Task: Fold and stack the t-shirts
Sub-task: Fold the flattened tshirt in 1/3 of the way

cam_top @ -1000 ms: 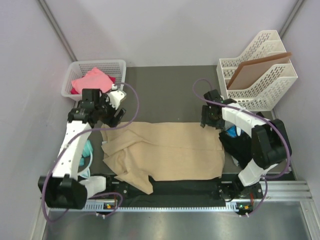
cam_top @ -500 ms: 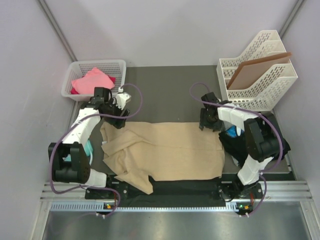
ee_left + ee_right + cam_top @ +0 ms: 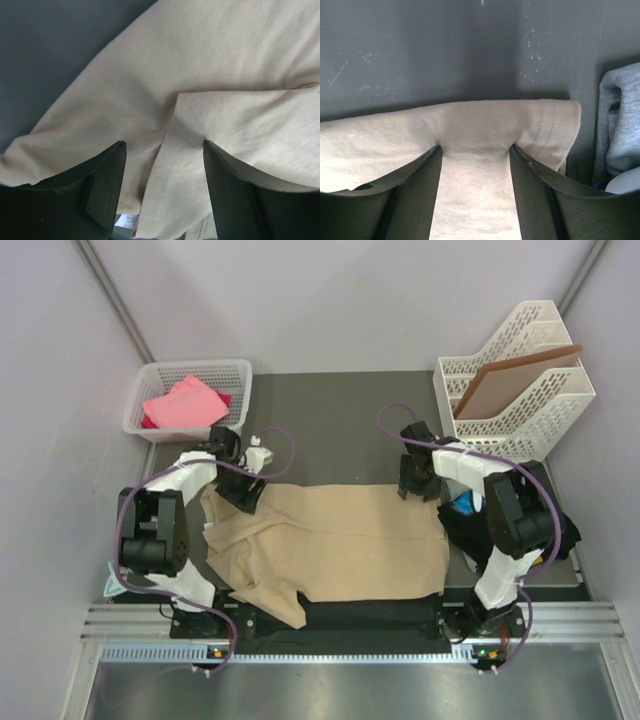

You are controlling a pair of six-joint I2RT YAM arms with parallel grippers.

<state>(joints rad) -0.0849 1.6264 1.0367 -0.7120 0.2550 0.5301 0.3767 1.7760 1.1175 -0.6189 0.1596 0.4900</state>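
- My left gripper (image 3: 243,490) and right gripper (image 3: 415,480) both stand parted over the far corners of the tan t-shirt (image 3: 340,540), not yet clamped.
- It lies spread on the surface (image 3: 330,425), left side rumpled; I judge folding barely begun.
- Pink t-shirt (image 3: 185,400) waits in the basket (image 3: 200,366).

The top external camera hangs high above and behind the arms (image 3: 150,540). It faces down and forward from far enough back to take in the whole table (image 3: 330,405). The left wrist camera rides just behind the left pincer (image 3: 162,150) and looks steeply down between its two dark fingers (image 3: 100,185), very near the tan t-shirt (image 3: 225,65). The right wrist camera sits likewise behind the right pincer (image 3: 475,150), close over the shirt's hemmed corner, with table beyond. Each wrist view shares with the overhead one a stretch of the shirt's far edge, toward its left end and at its right end.
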